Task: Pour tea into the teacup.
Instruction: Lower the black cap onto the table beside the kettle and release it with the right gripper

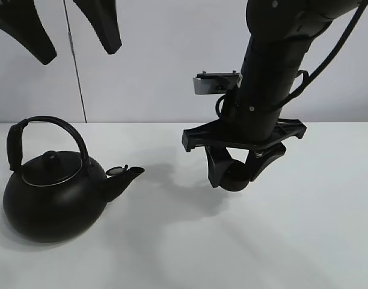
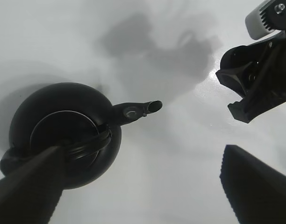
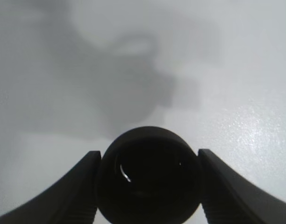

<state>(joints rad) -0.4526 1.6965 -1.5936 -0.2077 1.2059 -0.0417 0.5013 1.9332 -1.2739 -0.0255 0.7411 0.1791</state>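
The teacup [image 1: 235, 180] is a small matte-black bowl-shaped cup with a dark inside. My right gripper [image 1: 234, 173] is shut on it, one finger on each side, and holds it upright a little above the white table, right of centre. The right wrist view shows the teacup [image 3: 147, 179] between the fingers [image 3: 82, 186]. The black kettle [image 1: 52, 195] with an arched handle stands at the left, spout [image 1: 125, 176] pointing right toward the cup. My left gripper [image 1: 79, 54] hangs open and empty high above the kettle [image 2: 63, 133].
The white table [image 1: 304, 241] runs to a pale wall at the back. The right arm's body [image 2: 260, 84] shows in the left wrist view, right of the kettle's spout [image 2: 143, 108]. The cup's shadow [image 1: 184, 201] lies between kettle and cup.
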